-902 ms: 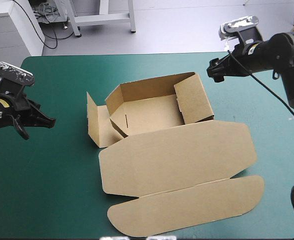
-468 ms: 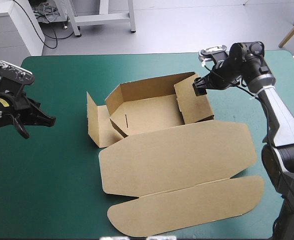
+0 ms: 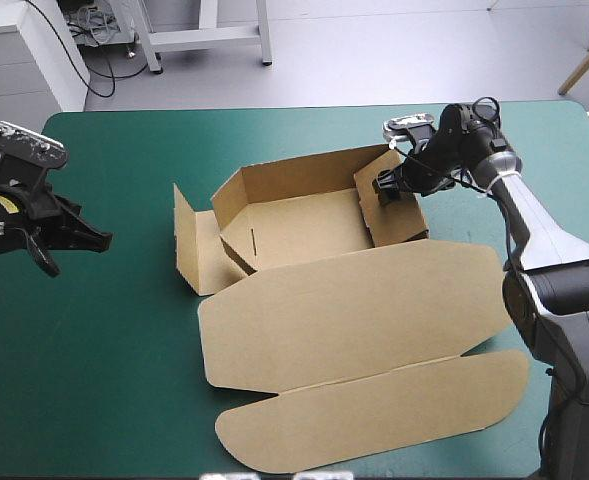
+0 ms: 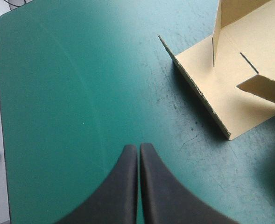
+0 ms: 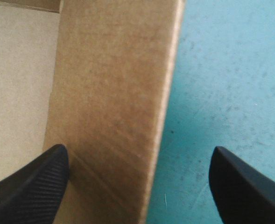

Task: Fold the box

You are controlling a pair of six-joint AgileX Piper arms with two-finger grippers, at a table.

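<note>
The brown box (image 3: 324,290) lies mid-table as a partly raised tray, its back wall up and its long lid flat toward the near edge. Its left end flap (image 3: 189,245) stands outward, also seen as the left flap (image 4: 207,93) in the left wrist view. My right gripper (image 3: 386,188) is at the tray's right end wall (image 3: 394,205), open. In the right wrist view that wall (image 5: 114,102) stands between the gripper (image 5: 137,186) fingers, one finger (image 5: 30,186) inside the tray, the other finger (image 5: 249,186) over the teal-green cover. My left gripper (image 3: 99,242) hovers shut near the table's left edge; the left gripper (image 4: 138,154) points at bare cover.
The teal-green cover (image 3: 94,380) lies bare left of the box and along the far edge. The lid's rounded tuck flap (image 3: 374,415) reaches close to the table's near edge. Beyond the far edge is floor with furniture legs.
My right arm has swung in from beyond the box's far right corner and come down onto the right end wall. The left arm and the box have stayed put.
</note>
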